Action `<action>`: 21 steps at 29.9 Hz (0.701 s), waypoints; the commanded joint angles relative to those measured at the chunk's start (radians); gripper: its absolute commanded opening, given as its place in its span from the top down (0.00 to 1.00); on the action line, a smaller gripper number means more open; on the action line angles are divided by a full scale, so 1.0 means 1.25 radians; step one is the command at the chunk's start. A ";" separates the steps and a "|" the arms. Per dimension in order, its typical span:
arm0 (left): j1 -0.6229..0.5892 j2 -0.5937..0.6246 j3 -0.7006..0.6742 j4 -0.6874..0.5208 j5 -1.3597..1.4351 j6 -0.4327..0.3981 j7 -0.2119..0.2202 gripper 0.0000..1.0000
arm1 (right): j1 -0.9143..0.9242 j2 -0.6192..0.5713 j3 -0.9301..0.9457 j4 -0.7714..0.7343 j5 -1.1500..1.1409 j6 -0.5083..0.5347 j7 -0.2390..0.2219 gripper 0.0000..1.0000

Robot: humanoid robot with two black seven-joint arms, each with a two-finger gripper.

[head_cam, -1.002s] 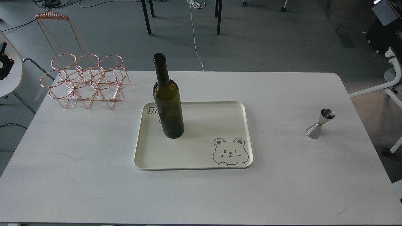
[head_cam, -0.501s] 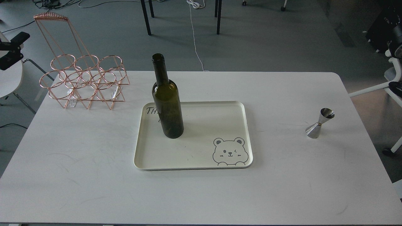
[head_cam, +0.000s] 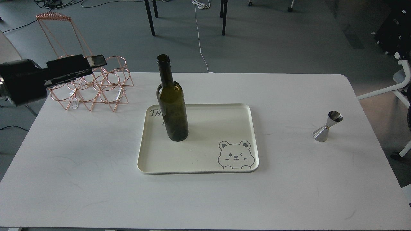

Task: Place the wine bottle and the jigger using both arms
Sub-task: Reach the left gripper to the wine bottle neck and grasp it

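The dark olive-green wine bottle [head_cam: 172, 109] stands upright on the left part of a cream tray [head_cam: 205, 168] with a bear drawing, mid table. The steel jigger [head_cam: 327, 126] stands upright on the white table at the right, well clear of the tray. My left arm reaches in from the left edge. Its black gripper [head_cam: 94, 61] hovers in front of the copper rack, left of the bottle's neck and apart from it. It is seen side-on, so its fingers cannot be told apart. My right gripper is out of view.
A copper wire bottle rack [head_cam: 90, 85] with a tall handle stands at the table's back left, partly behind my left arm. The white table [head_cam: 205, 199] ends near the jigger on the right. A white chair [head_cam: 401, 83] stands off the right edge.
My left arm has swung in from the far left edge to in front of the copper rack. The bottle, tray and jigger have not moved.
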 commanded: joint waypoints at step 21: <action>0.006 -0.306 0.003 0.036 0.505 0.199 0.013 0.09 | 0.007 0.023 0.008 -0.020 0.034 0.046 0.000 0.03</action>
